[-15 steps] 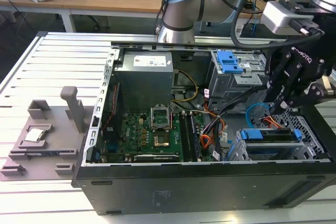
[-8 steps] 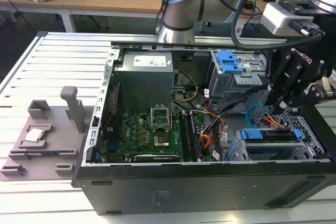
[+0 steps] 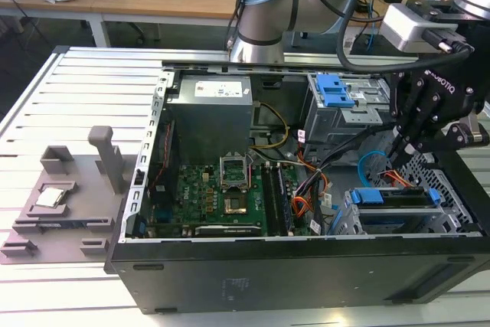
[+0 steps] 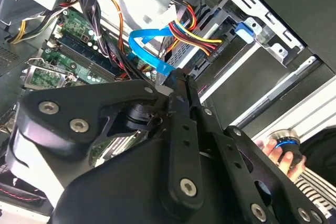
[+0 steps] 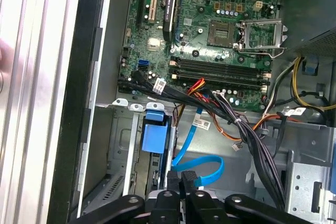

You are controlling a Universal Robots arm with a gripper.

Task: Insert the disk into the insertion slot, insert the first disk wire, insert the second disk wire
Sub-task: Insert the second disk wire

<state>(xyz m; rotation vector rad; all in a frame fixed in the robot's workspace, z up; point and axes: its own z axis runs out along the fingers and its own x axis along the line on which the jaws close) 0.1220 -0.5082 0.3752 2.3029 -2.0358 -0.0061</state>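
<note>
Blue wire (image 5: 210, 162) loops down from the board (image 5: 210, 19) to the hand (image 5: 182, 179). In both wrist views the hand's fingers are pressed together on the wire's black plug end. The disk (image 3: 392, 198) lies flat inside the slot (image 3: 346, 223), seated, with its blue bracket showing at the slot's mouth. Its long axis seems to run along the slot, with the connector edge toward the slot's end away from the board.

That edge is what matters. It lies just below the fingertips, so the plug has only a short way down to the disk. A bundle of coloured wires (image 4: 202, 38) reaches the same edge just beside the plug and looks plugged in.

In the exterior view the hand (image 3: 400, 151) hangs behind the slot, toward its end away from the board, fingers pointing down and tilted toward the slot.
</note>
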